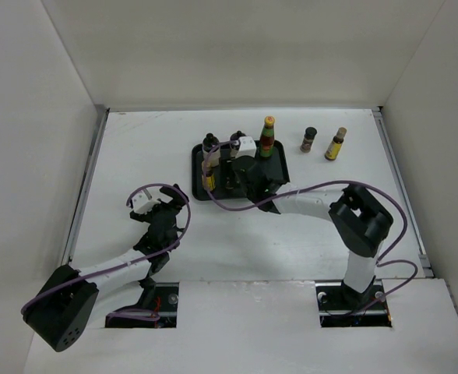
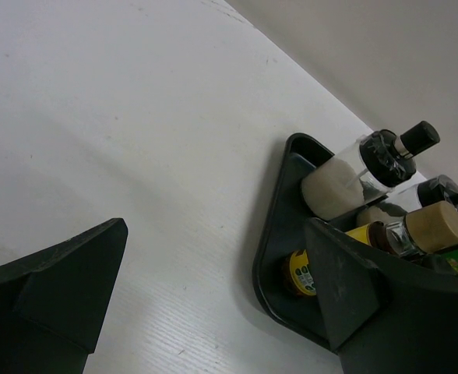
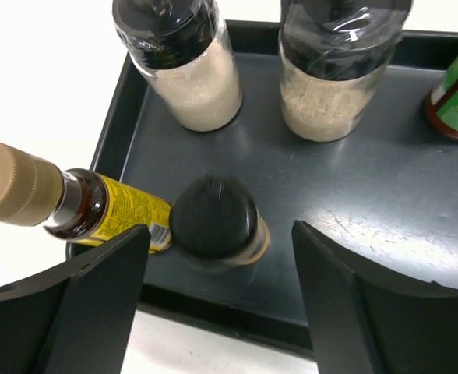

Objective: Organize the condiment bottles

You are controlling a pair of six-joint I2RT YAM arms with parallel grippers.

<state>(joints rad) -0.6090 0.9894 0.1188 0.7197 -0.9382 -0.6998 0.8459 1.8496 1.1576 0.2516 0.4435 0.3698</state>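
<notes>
Over the tray's (image 3: 369, 179) near-left corner the right gripper (image 3: 220, 234) hangs with fingers spread, straddling a small dark-capped bottle (image 3: 213, 220) that stands on the tray floor. Gaps show on both sides, so nothing is pinched. The bottle top is blurred. We cannot tell whether a grasp is about to close or a release has just been made. We judge the step in hand to be seating this bottle in the tray.

Handling notes: one finger sits just beside the upright yellow-labelled bottle (image 3: 96, 204), which stands by the tray's left rim with its tan cap up. A sideways move risks knocking it over. We would travel vertically only and leave that bottle standing.

Left of the tray, well apart, the left gripper (image 2: 213, 230) is spread and empty.

Count:
- cream bottles (image 3: 194, 86) (image 3: 330, 97), black caps: 2, at the tray's far side
- red-green bottle (image 3: 455, 101): 1, tray's far-right corner
- yellow-labelled: 2, one upright in the tray and one upright yellow-labelled bottle (image 1: 336, 144) right of the tray
- small dark: 2, one between the fingers and one dark brown bottle (image 1: 309, 139) right of the tray
- tray: 1

Five on the tray, two off.
</notes>
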